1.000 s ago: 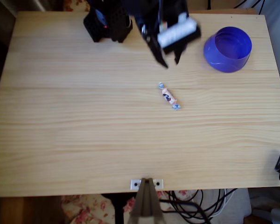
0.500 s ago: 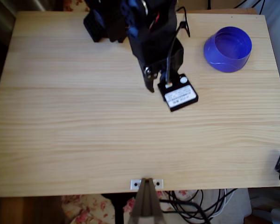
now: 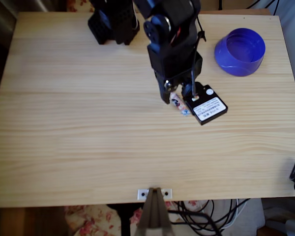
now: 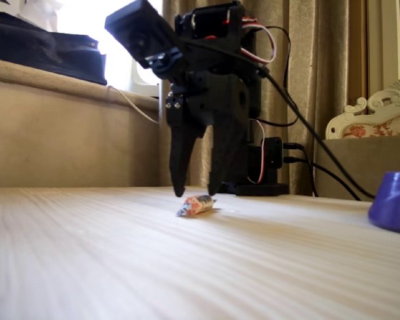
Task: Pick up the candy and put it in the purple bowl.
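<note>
Candy (image 3: 178, 103) half-hidden under jaws

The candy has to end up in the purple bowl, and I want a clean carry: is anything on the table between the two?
Nothing visible does. In the overhead view the candy lies under the open gripper, and only bare table runs from there up and right to the purple bowl.
</note>
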